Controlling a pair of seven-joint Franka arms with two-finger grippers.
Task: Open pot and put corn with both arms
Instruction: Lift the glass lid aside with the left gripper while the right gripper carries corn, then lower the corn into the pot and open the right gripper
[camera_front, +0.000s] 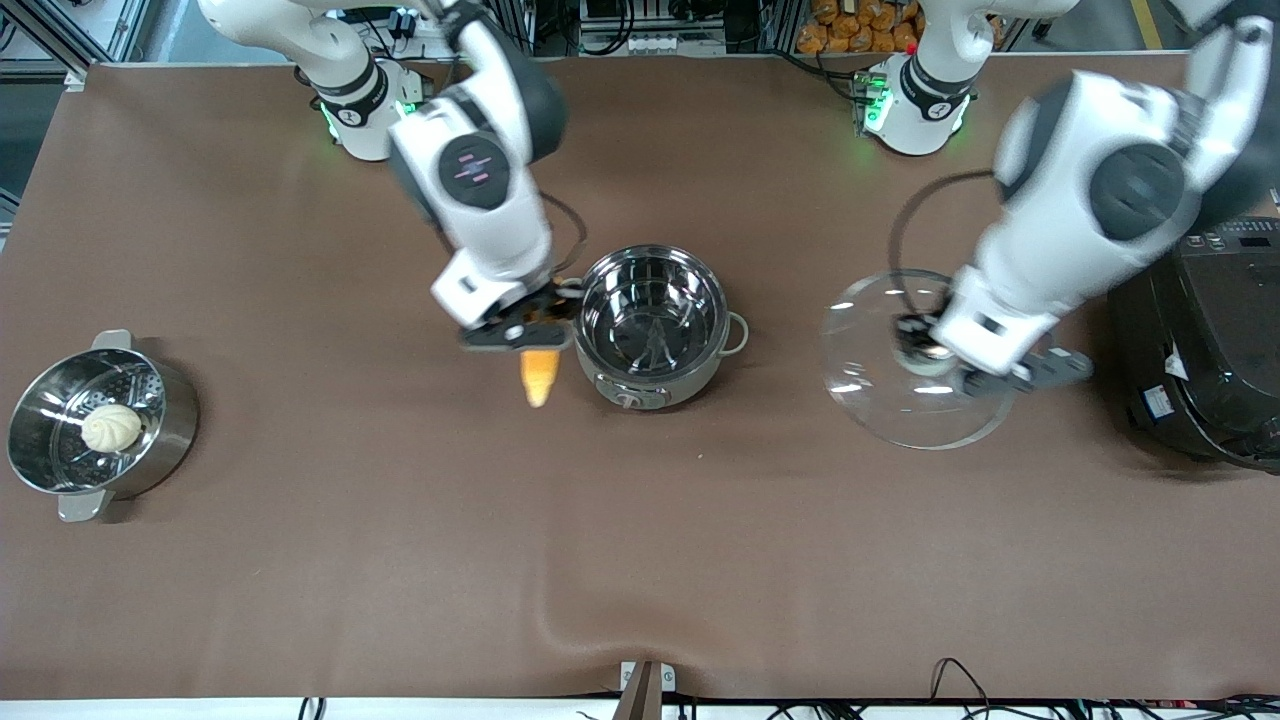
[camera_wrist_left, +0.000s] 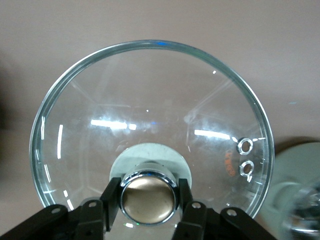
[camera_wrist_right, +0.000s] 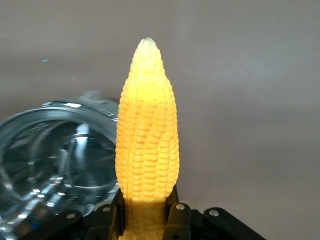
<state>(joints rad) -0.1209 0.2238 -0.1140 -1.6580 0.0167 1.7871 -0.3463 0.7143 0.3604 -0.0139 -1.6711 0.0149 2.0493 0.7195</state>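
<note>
The grey pot (camera_front: 652, 330) stands open at the table's middle, its steel inside empty; its rim shows in the right wrist view (camera_wrist_right: 45, 150). My right gripper (camera_front: 525, 335) is shut on the yellow-orange corn (camera_front: 538, 375) and holds it beside the pot, on the right arm's side, pale tip toward the front camera. In the right wrist view the corn (camera_wrist_right: 147, 140) stands up between the fingers. My left gripper (camera_front: 925, 352) is shut on the shiny knob (camera_wrist_left: 149, 199) of the glass lid (camera_front: 915, 358), held above the table toward the left arm's end. The lid (camera_wrist_left: 150, 115) fills the left wrist view.
A steel steamer pot (camera_front: 95, 425) with a white bun (camera_front: 111, 427) stands at the right arm's end. A large black cooker (camera_front: 1205, 345) stands at the left arm's end, close to the lid. The brown table cover (camera_front: 640, 560) is bare nearer the front camera.
</note>
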